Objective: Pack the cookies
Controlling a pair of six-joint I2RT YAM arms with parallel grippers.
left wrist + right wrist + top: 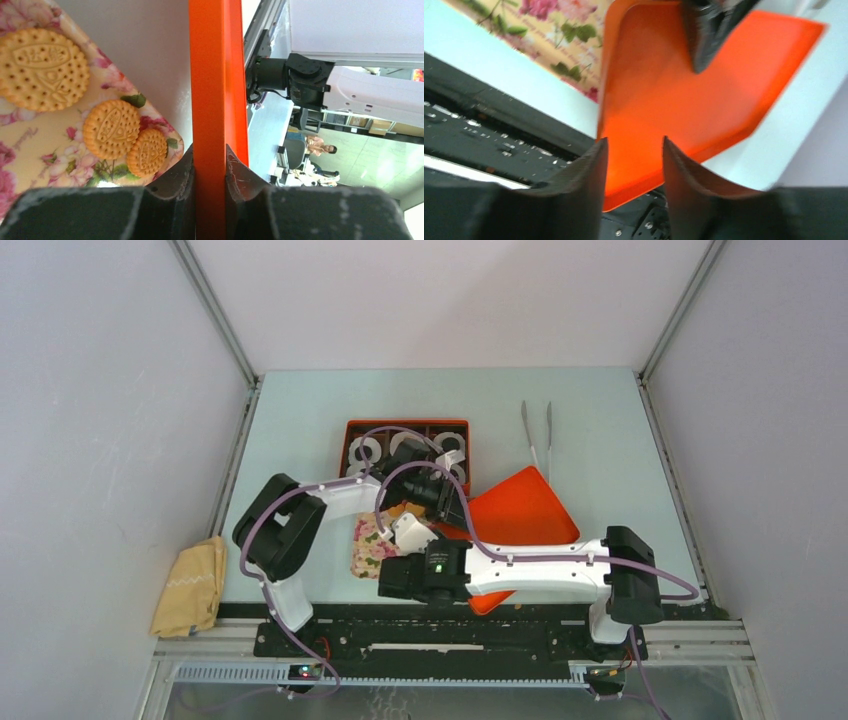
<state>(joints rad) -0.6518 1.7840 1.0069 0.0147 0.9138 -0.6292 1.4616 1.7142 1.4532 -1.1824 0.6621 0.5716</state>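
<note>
Three golden cookies (111,128) are shown on one floral plate (30,145) at the left of the left wrist view. Two touch at their rims, and the third lies apart at upper left. Just right of the plate, one orange tray (212,100) is clamped by its edge between the left fingers (175,175). The right fingers (584,175) are set narrowly apart astride the tray's near rim; contact cannot be told. One pair of tongs (535,435) lies on the bench, and one yellow cloth (192,585) lies off it, beyond its left edge.
</note>
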